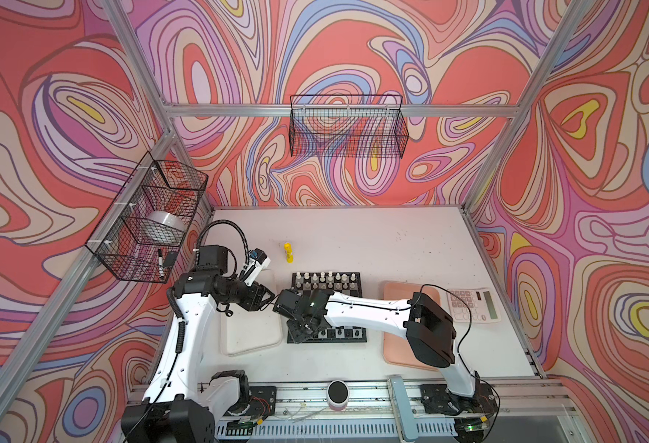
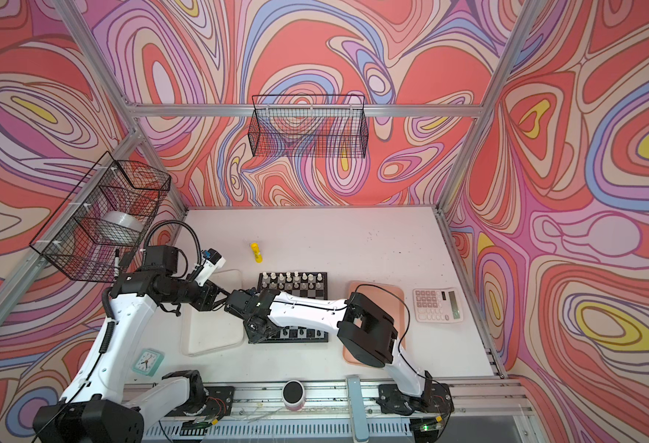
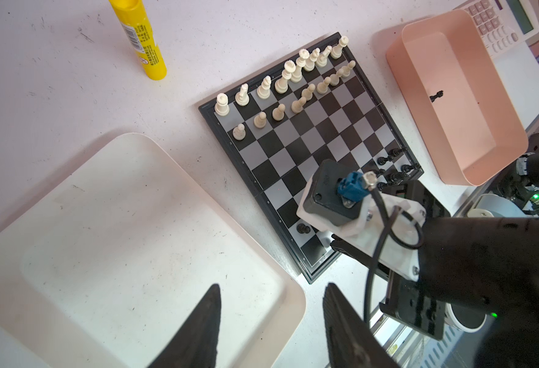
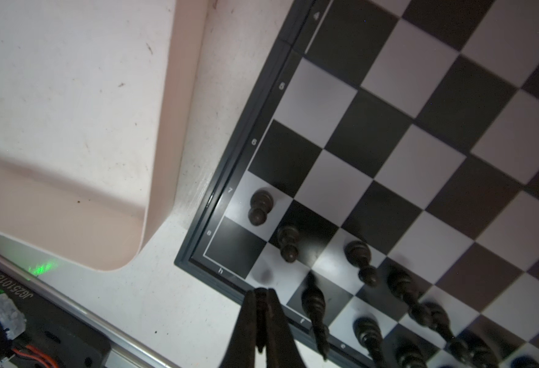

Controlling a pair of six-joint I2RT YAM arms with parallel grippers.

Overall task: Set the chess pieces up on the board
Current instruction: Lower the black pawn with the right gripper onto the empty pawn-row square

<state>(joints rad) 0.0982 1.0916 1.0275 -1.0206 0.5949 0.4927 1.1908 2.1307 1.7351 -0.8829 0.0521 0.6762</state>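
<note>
A white tray (image 3: 102, 239) is set at 9 o'clock of the board (image 3: 309, 137) and a pink tray (image 3: 414, 76) at 3 o'clock. The left gripper (image 3: 271, 286) is held half open and empty over the white tray's edge. The right gripper (image 4: 261, 291) is pressed closed on a black chess piece above the board's 7 o'clock corner. Two rows of cream chess pieces (image 3: 293, 82) are ranked along the 12 o'clock edge, black pieces (image 4: 357, 255) are gathered at 6 o'clock, and one black piece (image 3: 436, 95) is seen in the pink tray.

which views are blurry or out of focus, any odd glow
right wrist view: small black plastic chess pieces nearest the lens smear out of focus, green glow on the white tabletop; left wrist view: cream-white plastic chess pieces sharp
</note>
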